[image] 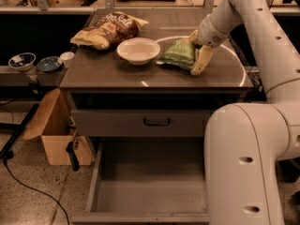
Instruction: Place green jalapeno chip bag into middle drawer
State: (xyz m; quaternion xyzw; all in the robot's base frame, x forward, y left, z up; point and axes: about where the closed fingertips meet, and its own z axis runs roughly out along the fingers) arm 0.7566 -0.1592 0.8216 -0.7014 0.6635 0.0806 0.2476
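The green jalapeno chip bag (178,54) lies on the cabinet top, right of a white bowl. My gripper (197,48) is down at the bag's right end, open, with one pale finger (200,61) in front of the bag and the other behind it. The bag rests on the surface. The middle drawer (150,184) is pulled out below and its grey floor is bare. My arm's large white body (243,163) covers the drawer's right side.
A white bowl (138,49) and a brown-and-yellow chip bag (108,31) sit on the cabinet top (117,71). A closed drawer front with a dark handle (157,122) is above the open drawer. A cardboard box (54,130) stands on the floor at left, under a shelf with small bowls (22,60).
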